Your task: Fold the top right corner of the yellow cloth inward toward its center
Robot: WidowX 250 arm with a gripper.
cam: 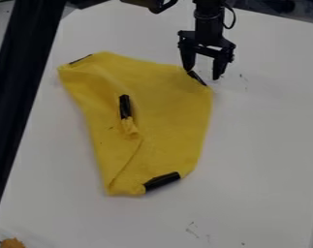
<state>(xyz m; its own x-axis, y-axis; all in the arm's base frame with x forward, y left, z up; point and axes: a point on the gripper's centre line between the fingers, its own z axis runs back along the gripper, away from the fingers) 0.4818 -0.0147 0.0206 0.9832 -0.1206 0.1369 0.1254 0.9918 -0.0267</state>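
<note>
Yellow cloth [168, 111] lies loosely spread on the white desk [262, 145], left of the desk's middle and reaching toward its far left corner. It looks soft and slightly fuzzy, with a few small dark specks, and its outline is uneven, wide at the far end and narrower at the near end. Four black strips mark it. One thin strip [80, 59] runs along its far left corner, another [196, 78] sits at its far right corner, and a thicker one [162, 181] wraps the near right end. The fourth [125, 106] lies on top of the cloth, left of its middle, where a corner is turned inward and bunched into a small pucker. From there a crease runs down toward the near left tip, and the left side forms a long, slanting folded edge.

The claw [203, 74] hangs over the far right corner of the cloth, pointing down, its two fingers spread with a gap between them. The left one in the view is right at the strip on that corner; whether it touches cannot be told. Most of the cloth stretches left and nearer from the claw.

A thick black post [26, 72] slants across the left side, and an orange item [12, 243] is partly visible at the bottom left.
</note>
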